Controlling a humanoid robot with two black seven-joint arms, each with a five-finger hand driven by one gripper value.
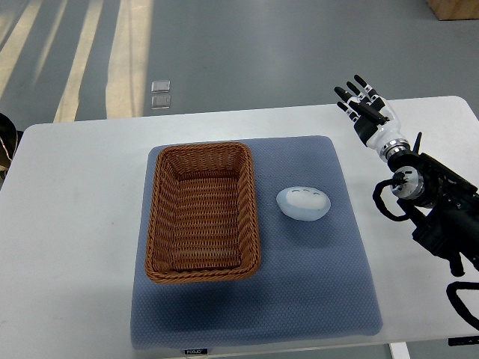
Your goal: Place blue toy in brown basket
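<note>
A pale blue, egg-shaped toy lies on the blue-grey mat, just right of the brown wicker basket. Nothing lies inside the basket. My right hand hovers over the table's far right part, well beyond and to the right of the toy, with its fingers spread and holding nothing. Its arm comes in from the right edge. The left arm does not show.
The mat covers the middle of a white table. The table's far edge runs just behind my right hand. Grey floor lies beyond, with two small square plates on it.
</note>
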